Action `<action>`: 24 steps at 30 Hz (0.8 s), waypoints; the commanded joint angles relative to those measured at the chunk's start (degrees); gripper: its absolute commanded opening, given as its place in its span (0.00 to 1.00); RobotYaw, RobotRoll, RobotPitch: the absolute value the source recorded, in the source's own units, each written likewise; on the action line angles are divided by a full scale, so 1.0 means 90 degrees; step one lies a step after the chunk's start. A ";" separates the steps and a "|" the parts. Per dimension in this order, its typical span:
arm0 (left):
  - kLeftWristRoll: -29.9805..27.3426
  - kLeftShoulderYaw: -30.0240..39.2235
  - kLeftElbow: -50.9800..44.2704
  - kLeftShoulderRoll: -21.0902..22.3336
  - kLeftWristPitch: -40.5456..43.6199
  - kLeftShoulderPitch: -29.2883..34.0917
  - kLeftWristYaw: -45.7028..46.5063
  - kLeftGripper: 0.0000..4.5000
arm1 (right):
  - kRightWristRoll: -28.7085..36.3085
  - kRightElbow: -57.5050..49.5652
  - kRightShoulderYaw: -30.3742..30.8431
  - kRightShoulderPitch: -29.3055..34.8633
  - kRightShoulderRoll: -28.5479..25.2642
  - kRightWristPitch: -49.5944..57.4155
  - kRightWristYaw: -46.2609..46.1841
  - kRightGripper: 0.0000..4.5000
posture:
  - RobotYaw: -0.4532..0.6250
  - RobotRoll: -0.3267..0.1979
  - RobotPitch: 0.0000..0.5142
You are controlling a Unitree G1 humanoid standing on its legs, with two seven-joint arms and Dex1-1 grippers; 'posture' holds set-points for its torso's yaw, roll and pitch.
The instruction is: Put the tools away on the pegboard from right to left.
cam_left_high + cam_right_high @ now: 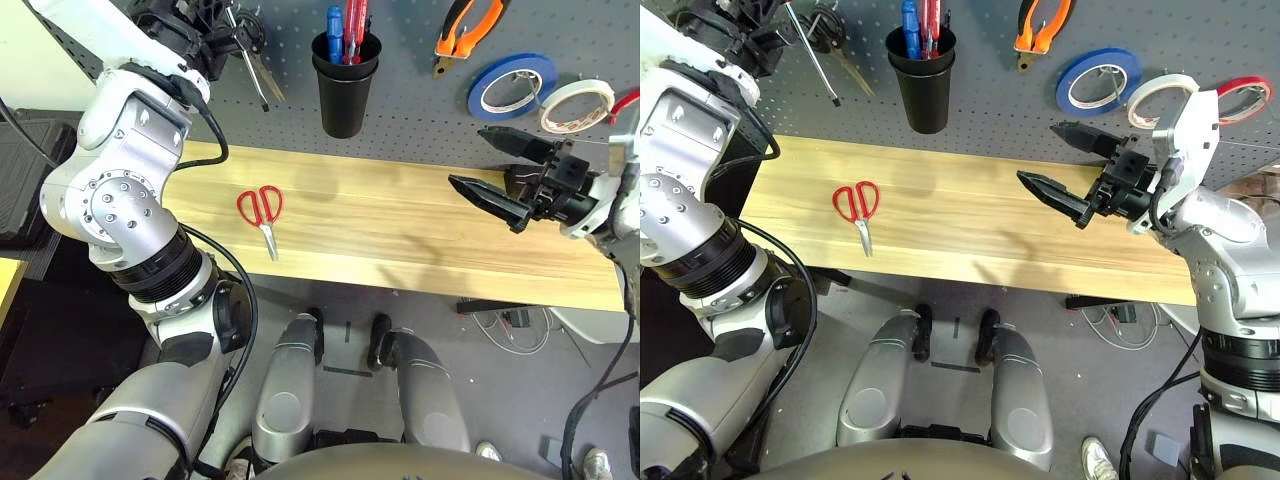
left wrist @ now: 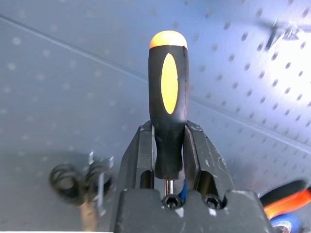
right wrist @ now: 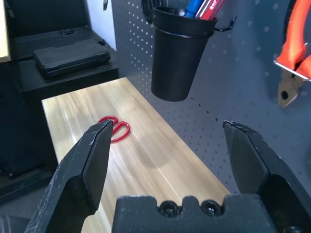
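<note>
My left gripper (image 2: 168, 130) is raised at the upper left of the dark grey pegboard (image 1: 420, 115), shut on the slim orange-and-black screwdriver (image 2: 167, 92). Its metal shaft (image 1: 812, 55) slants down across the board. Red-handled scissors (image 1: 262, 210) lie flat on the left part of the wooden table (image 1: 400, 225). My right gripper (image 1: 1052, 157) hovers open and empty over the table's right end, pointing left. On the board hang the orange-and-black pliers (image 1: 465, 25) and the white tape roll (image 1: 577, 106).
A black cup holder (image 1: 345, 85) on the board holds blue and red tools. Black-handled scissors (image 1: 832, 35) hang just right of the screwdriver shaft. A blue tape roll (image 1: 512, 86) and a red tape roll (image 1: 1246, 96) flank the white one. Dark cases (image 3: 73, 53) sit beyond the table's left end.
</note>
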 commanded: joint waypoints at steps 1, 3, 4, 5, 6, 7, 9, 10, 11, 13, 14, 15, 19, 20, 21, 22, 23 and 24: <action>0.0044 -0.0218 0.0275 -0.0149 -0.0526 -0.0118 0.0113 0.15 | 0.0092 -0.0047 -0.0162 0.0027 0.0045 -0.0079 -0.0106 1.00 | 0.48 0.62 0.50; 0.0075 -0.0279 0.0508 -0.0229 -0.0801 -0.0178 0.0166 0.15 | 0.0097 -0.0053 -0.0167 0.0035 0.0057 -0.0089 -0.0154 1.00 | 0.48 0.62 0.50; 0.0091 -0.0303 0.0624 -0.0262 -0.0937 -0.0202 0.0180 0.15 | 0.0095 -0.0052 -0.0173 0.0045 0.0066 -0.0092 -0.0189 1.00 | 0.48 0.62 0.50; 0.0110 -0.0332 0.0744 -0.0274 -0.1061 -0.0220 0.0185 0.15 | 0.0090 -0.0052 -0.0179 0.0058 0.0081 -0.0085 -0.0242 1.00 | 0.47 0.62 0.50; 0.0142 -0.0370 0.0912 -0.0305 -0.1234 -0.0258 0.0185 0.15 | 0.0070 -0.0055 -0.0173 0.0085 0.0106 -0.0094 -0.0292 1.00 | 0.47 0.62 0.50; 0.0159 -0.0404 0.1032 -0.0322 -0.1364 -0.0282 0.0189 0.15 | 0.0056 -0.0057 -0.0166 0.0105 0.0122 -0.0103 -0.0325 1.00 | 0.47 0.62 0.50; 0.0209 -0.0498 0.1246 -0.0312 -0.1575 -0.0323 0.0164 0.15 | 0.0033 -0.0074 -0.0143 0.0143 0.0150 -0.0125 -0.0378 1.00 | 0.46 0.62 0.50; 0.0225 -0.0508 0.1416 -0.0318 -0.1719 -0.0392 0.0164 0.15 | 0.0014 -0.0080 -0.0126 0.0156 0.0170 -0.0145 -0.0407 1.00 | 0.46 0.62 0.50; 0.0231 -0.0520 0.1541 -0.0321 -0.1834 -0.0441 0.0170 0.15 | 0.0001 -0.0083 -0.0116 0.0168 0.0183 -0.0162 -0.0425 1.00 | 0.46 0.62 0.50; 0.0258 -0.0561 0.1807 -0.0307 -0.2063 -0.0562 0.0140 0.15 | -0.0043 -0.0072 -0.0090 0.0176 0.0211 -0.0200 -0.0474 1.00 | 0.46 0.62 0.50; 0.0258 -0.0555 0.1946 -0.0313 -0.2173 -0.0635 0.0143 0.15 | -0.0062 -0.0063 -0.0078 0.0171 0.0227 -0.0209 -0.0512 1.00 | 0.46 0.62 0.50; 0.0256 -0.0553 0.2045 -0.0320 -0.2257 -0.0686 0.0149 0.15 | -0.0071 -0.0059 -0.0074 0.0172 0.0236 -0.0215 -0.0538 1.00 | 0.45 0.62 0.50; 0.0241 -0.0576 0.2467 -0.0370 -0.2596 -0.0935 0.0123 0.15 | -0.0155 -0.0050 -0.0010 0.0174 0.0313 -0.0265 -0.0670 1.00 | 0.44 0.62 0.50; 0.0202 -0.0552 0.2543 -0.0396 -0.2651 -0.0990 0.0145 0.15 | -0.0170 -0.0056 0.0001 0.0189 0.0325 -0.0279 -0.0683 1.00 | 0.44 0.62 0.50; 0.0174 -0.0537 0.2602 -0.0410 -0.2694 -0.1029 0.0161 0.15 | -0.0181 -0.0061 0.0008 0.0198 0.0333 -0.0288 -0.0690 1.00 | 0.44 0.62 0.50; 0.0178 -0.0540 0.2663 -0.0409 -0.2743 -0.1061 0.0158 0.15 | -0.0192 -0.0067 0.0014 0.0208 0.0342 -0.0295 -0.0698 1.00 | 0.44 0.62 0.50; 0.0177 -0.0537 0.2741 -0.0444 -0.2795 -0.1092 0.0179 0.15 | -0.0213 -0.0069 0.0023 0.0222 0.0354 -0.0309 -0.0708 1.00 | 0.44 0.62 0.50; 0.0191 -0.0552 0.2806 -0.0478 -0.2845 -0.1111 0.0189 0.15 | -0.0237 -0.0065 0.0032 0.0233 0.0364 -0.0326 -0.0715 1.00 | 0.44 0.62 0.50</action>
